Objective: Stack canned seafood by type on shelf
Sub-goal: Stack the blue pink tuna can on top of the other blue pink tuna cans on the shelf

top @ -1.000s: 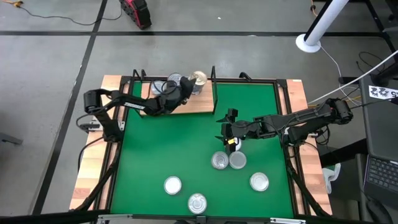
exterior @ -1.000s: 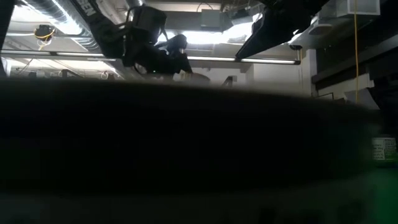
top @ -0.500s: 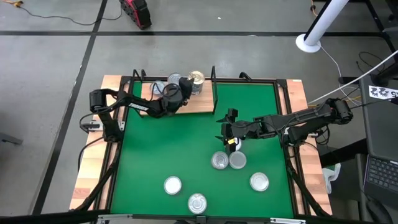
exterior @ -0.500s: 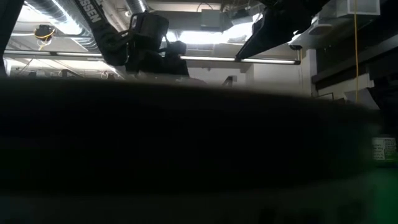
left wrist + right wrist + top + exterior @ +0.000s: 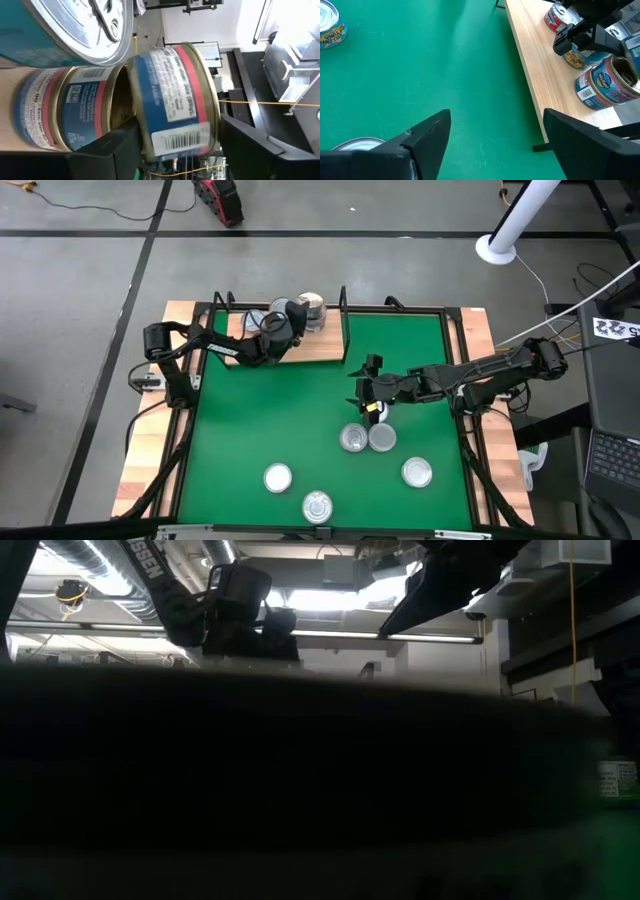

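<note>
High view: the left gripper (image 5: 291, 323) reaches over the wooden shelf (image 5: 310, 348) at the far side of the tabletop (image 5: 150, 450). The shelf lies just beside the far edge of the green mat (image 5: 290, 410). A few tins (image 5: 312, 310) sit close together on the shelf, right by the left gripper.

In the left wrist view, a blue and red tin (image 5: 172, 100) sits between the two dark fingers (image 5: 107, 150). The fingers stand wide on each side of this tin. I cannot tell if they press on it. It leans on another blue and red tin (image 5: 65, 110) that stands on one more tin. A big shiny lid (image 5: 87, 25) of a different tin is very near the camera.

The right gripper (image 5: 368, 405) hangs over the middle of the green mat, and its fingers (image 5: 427, 137) are spread wide with nothing between them. In the right wrist view, the blue and red tins (image 5: 600, 85) and a red tin (image 5: 557, 17) sit on the shelf, with the left gripper above them.

Six more tins stand on the mat, one partly hidden under the right gripper. Two of them (image 5: 366, 439) touch each other just near the right gripper. One tin (image 5: 417, 472) is off to the right. Two others (image 5: 297, 492) are near the front edge.

The low view is mostly dark and shows the arms and the ceiling from below.
</note>
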### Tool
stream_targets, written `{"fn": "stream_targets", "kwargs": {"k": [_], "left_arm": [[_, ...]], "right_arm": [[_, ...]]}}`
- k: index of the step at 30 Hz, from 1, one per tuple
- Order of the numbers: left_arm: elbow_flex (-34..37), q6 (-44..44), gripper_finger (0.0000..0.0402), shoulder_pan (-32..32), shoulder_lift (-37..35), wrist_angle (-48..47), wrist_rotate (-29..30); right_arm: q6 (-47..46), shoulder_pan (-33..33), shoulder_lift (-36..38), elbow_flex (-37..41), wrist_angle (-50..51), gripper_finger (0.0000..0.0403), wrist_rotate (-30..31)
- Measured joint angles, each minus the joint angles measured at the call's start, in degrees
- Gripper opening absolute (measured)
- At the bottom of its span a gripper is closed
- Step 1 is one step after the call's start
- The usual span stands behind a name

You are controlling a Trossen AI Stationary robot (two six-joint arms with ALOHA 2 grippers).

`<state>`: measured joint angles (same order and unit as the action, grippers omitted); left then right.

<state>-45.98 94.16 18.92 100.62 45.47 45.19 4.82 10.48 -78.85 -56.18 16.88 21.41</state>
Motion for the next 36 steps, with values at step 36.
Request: {"fn": "stream_targets", "kwargs": {"k": [36], "left_arm": [[0.02,2.5,0.0255,1.11,0.0,0.12,-8.88]], "right_arm": [[5.7,-5.89,0.0,-0.02,-13.23,0.0317,4.9]]}}
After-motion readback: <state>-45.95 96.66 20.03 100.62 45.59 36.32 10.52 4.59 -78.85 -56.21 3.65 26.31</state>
